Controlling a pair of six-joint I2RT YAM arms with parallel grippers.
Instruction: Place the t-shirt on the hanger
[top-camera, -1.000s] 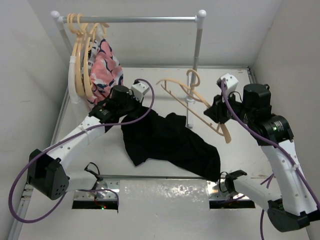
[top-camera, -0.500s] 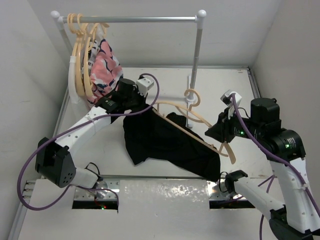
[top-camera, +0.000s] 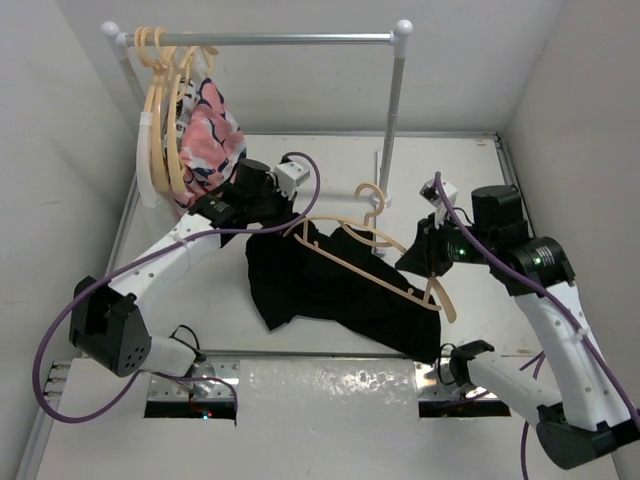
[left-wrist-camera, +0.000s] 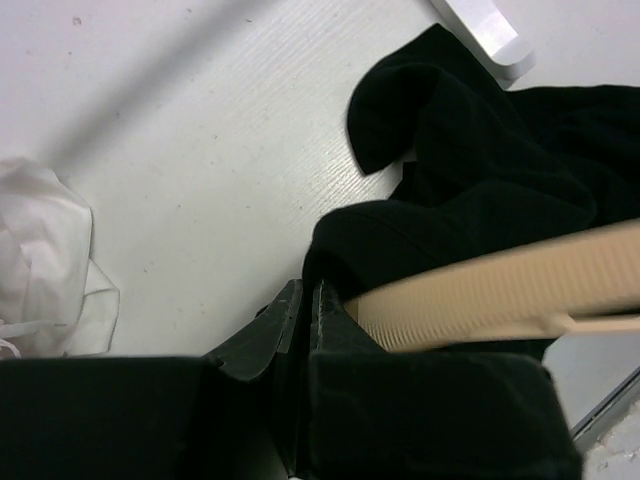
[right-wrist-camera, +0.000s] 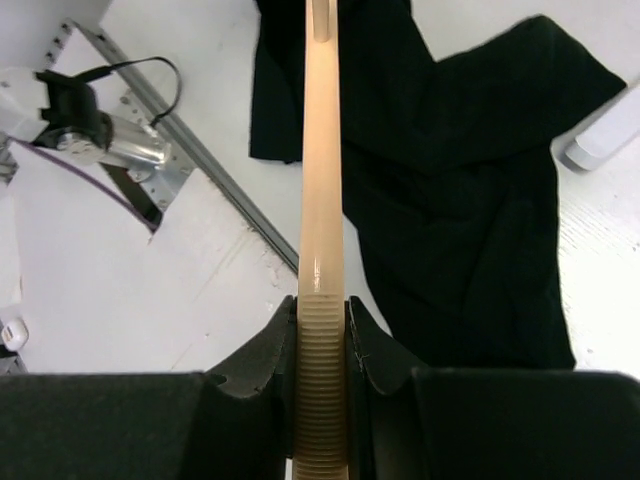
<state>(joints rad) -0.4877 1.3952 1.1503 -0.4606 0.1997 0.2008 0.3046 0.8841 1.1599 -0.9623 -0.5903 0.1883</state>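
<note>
Having moved closer to my left gripper (left-wrist-camera: 303, 298), the hanger (right-wrist-camera: 322, 200) sits clamped in my right gripper (right-wrist-camera: 322, 318) (only the left wrist view shows the t-shirt (left-wrist-camera: 500, 200) pinched).

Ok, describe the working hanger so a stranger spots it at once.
Find the metal clothes rail at the back, then the black t-shirt on the table below it. The hanger is the single cream one slanting over that shirt, clamped in the right gripper, unlike the bunch of cream hangers hooked on the rail's left end.
</note>
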